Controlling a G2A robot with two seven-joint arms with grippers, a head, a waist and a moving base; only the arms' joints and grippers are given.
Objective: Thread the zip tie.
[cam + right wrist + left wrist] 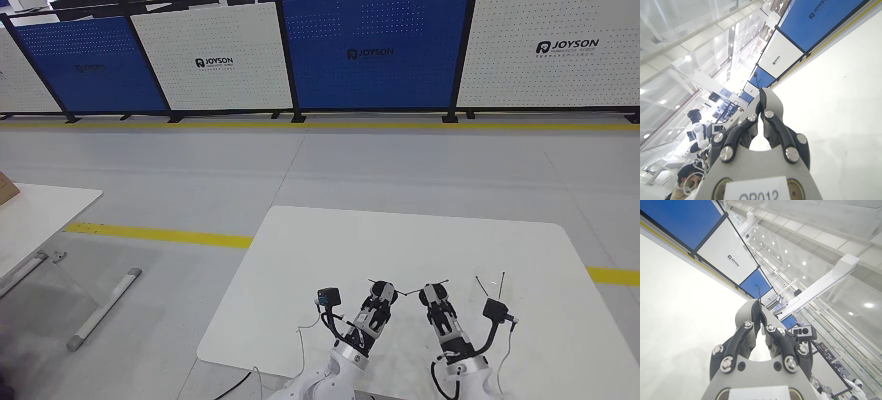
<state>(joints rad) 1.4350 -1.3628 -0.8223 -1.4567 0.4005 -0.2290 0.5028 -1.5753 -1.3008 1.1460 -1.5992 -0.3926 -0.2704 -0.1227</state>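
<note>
Black ribbed pads (755, 311) of left gripper (759, 306) clenched on thin black plastic zip tie (759, 293). A short free stub juts past the fingertips. Right gripper (762, 92) likewise clamped on a black strip ending in a small square head (755, 73). Both are held above the near part of the white rectangular table (400, 240), tips facing each other, just apart. Cannot tell whether one tie bridges both grips.

Risk: the stub is thin and unsupported. It may flex or skew off the head's slot on approach, and a pinch this near the end could slip.

Room: a broad stretch of tabletop runs beyond the grippers to the far and side edges. The near edge lies close under the wrists.
</note>
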